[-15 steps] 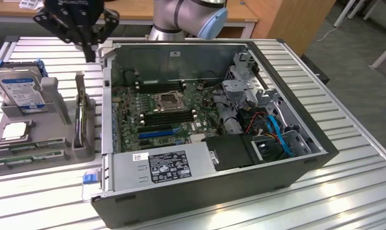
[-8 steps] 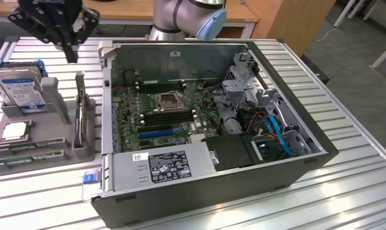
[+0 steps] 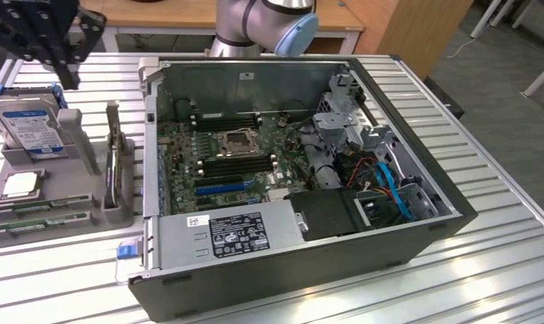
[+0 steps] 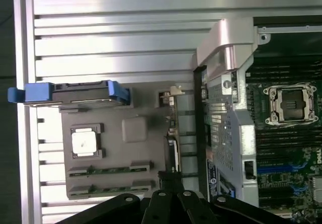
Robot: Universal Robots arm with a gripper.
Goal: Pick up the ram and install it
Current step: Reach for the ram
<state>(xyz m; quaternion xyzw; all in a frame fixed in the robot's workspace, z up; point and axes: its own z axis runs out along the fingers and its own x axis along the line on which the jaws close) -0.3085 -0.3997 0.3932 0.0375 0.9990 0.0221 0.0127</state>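
Two rams lie side by side in slots of the grey holder (image 3: 74, 196): one ram (image 3: 38, 223) at its front edge and a second ram (image 3: 47, 204) just behind it. In the wrist view both green sticks, ram (image 4: 110, 169) and ram (image 4: 110, 188), lie beside the silver-topped processor chip (image 4: 85, 142). My gripper (image 3: 69, 79) hangs high above the holder's back end, near the hard drive (image 3: 29, 128), well away from the rams. Its black fingers (image 4: 170, 181) meet with nothing between them. The black motherboard slots (image 3: 239, 164) sit inside the open computer case (image 3: 281, 263).
A flat part (image 3: 117, 165) stands on edge in the holder, next to the case wall. The processor socket (image 3: 237, 140) lies between two banks of slots. Cables and a drive cage (image 3: 380, 182) crowd the case's side at the exterior view's right. The slatted metal table (image 3: 488, 270) carries everything.
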